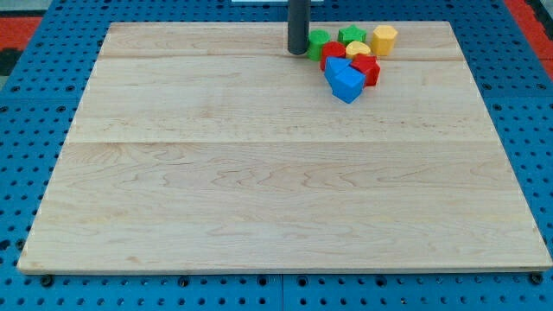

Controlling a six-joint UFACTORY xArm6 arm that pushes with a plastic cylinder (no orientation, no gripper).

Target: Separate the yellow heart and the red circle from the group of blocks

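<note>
Tip of dark rod (pixel 298 52) down on pale wooden board (pixel 259 190), no jaws. Just right: green block (pixel 319 41), red circle (pixel 333 52), yellow heart (pixel 358 48), clustered, touching.

You see the yellow heart (pixel 358 48) lying flat inside the cluster near the view's top, touching the red circle (pixel 333 53) just to its left, both pressed against neighbouring blocks on the table (pixel 259 190) and partly hidden by them.
</note>
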